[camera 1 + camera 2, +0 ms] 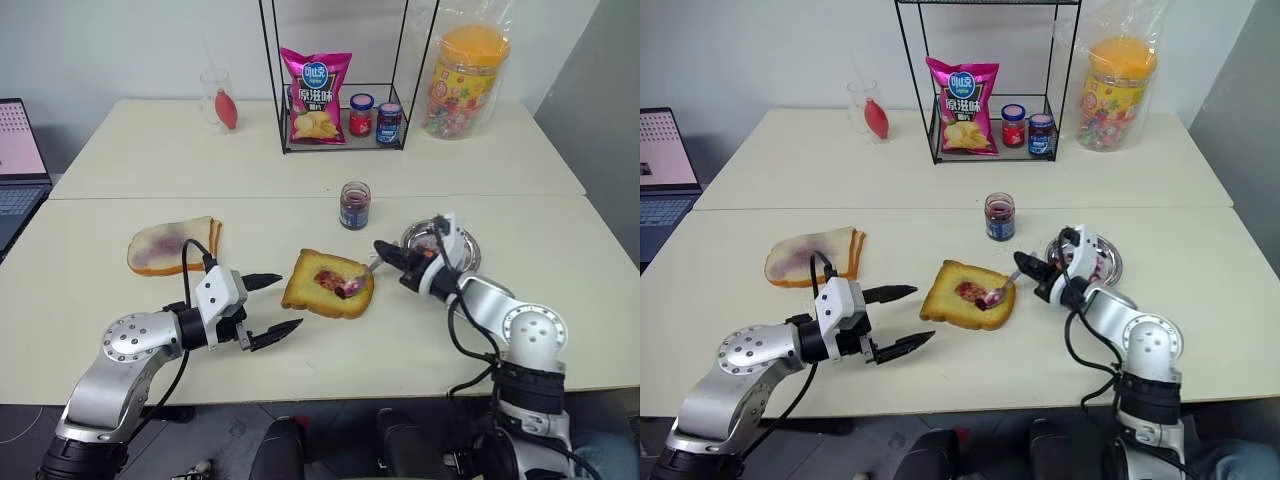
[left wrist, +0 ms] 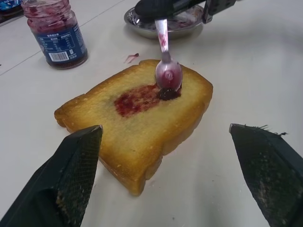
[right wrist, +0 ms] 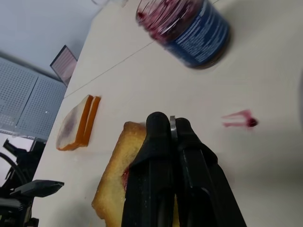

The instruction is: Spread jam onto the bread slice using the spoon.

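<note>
A golden-brown bread slice (image 1: 328,284) lies on the table in front of me, a red smear of jam on its middle. My right gripper (image 1: 390,255) is shut on the handle of the small silver spoon (image 2: 165,61). The spoon's bowl rests on the slice with a dark blob of jam under it. The open jam jar (image 1: 354,205) stands just behind the slice. My left gripper (image 1: 275,306) is open just left of the slice, its fingers (image 2: 71,170) spread toward it and touching nothing.
A steel dish (image 1: 467,243) smeared with jam sits beneath my right wrist. A paler slice with a purple smear (image 1: 172,245) lies at the left. A wire rack (image 1: 340,130) holding a chip bag and two lidded jars stands behind. A small jam spot (image 3: 241,120) marks the table.
</note>
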Action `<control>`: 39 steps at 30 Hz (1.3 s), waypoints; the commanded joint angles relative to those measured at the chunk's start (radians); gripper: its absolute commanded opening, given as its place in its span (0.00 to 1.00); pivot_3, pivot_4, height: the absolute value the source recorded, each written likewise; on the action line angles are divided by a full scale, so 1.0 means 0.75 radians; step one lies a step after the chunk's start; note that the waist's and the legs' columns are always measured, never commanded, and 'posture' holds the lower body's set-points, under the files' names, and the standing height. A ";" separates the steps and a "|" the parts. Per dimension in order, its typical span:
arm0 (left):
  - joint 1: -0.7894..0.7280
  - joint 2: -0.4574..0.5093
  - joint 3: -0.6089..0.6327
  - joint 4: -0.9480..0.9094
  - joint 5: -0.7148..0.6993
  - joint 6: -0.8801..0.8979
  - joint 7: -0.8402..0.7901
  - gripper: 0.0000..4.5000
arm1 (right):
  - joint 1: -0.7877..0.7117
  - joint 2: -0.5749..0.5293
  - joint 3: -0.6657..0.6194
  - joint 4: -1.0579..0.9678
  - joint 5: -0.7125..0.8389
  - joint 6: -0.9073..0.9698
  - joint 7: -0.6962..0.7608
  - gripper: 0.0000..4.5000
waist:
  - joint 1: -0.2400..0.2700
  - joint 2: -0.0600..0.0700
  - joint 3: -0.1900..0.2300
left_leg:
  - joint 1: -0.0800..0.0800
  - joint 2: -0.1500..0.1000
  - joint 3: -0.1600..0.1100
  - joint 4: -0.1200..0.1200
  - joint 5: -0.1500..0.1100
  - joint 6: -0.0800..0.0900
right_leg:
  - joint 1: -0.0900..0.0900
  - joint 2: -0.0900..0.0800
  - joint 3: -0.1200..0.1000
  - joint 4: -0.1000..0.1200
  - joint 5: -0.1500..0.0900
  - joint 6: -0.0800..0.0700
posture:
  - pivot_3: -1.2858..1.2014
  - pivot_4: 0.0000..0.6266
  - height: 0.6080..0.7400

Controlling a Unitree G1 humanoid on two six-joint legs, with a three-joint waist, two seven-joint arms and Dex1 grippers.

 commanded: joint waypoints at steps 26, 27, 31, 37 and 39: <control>0.001 0.002 -0.011 -0.039 0.004 -0.032 -0.024 1.00 | 0.009 -0.002 0.088 0.175 -0.023 -0.153 0.062 0.02 | -0.002 0.000 0.000 | -0.001 0.001 0.000 -0.001 0.000 0.000 | -0.002 0.001 0.000 0.001 -0.001 -0.001 | 0.52 0.24 1.00; -0.001 0.001 -0.013 -0.041 0.004 -0.029 -0.022 1.00 | 0.006 0.002 0.071 0.191 -0.015 -0.157 0.052 0.02 | -0.001 0.000 0.000 | -0.001 0.001 0.000 -0.001 0.000 0.000 | -0.002 0.001 0.000 0.001 0.000 -0.001 | 0.52 0.24 1.00; -0.010 -0.002 -0.020 -0.045 0.003 -0.023 -0.018 1.00 | -0.007 0.024 0.018 0.242 0.011 -0.159 0.012 0.02 | -0.001 0.000 0.000 | 0.000 0.001 0.000 0.000 0.000 0.000 | -0.001 0.001 0.000 0.001 0.000 -0.001 | 0.52 0.24 1.00; -0.022 -0.005 -0.016 -0.044 -0.004 -0.017 -0.015 1.00 | -0.031 0.072 -0.049 0.229 0.095 -0.154 -0.036 0.02 | -0.001 0.000 0.000 | 0.000 0.001 0.000 -0.001 0.000 0.000 | -0.001 0.001 0.000 0.001 0.000 -0.001 | 0.52 0.24 1.00; -0.026 -0.008 -0.012 -0.042 -0.006 -0.017 -0.011 1.00 | -0.062 0.100 -0.083 0.195 0.220 -0.138 -0.068 0.02 | -0.001 0.000 0.000 | 0.000 0.001 0.000 -0.001 0.000 0.000 | -0.001 0.001 0.000 0.001 0.000 -0.001 | 0.52 0.24 1.00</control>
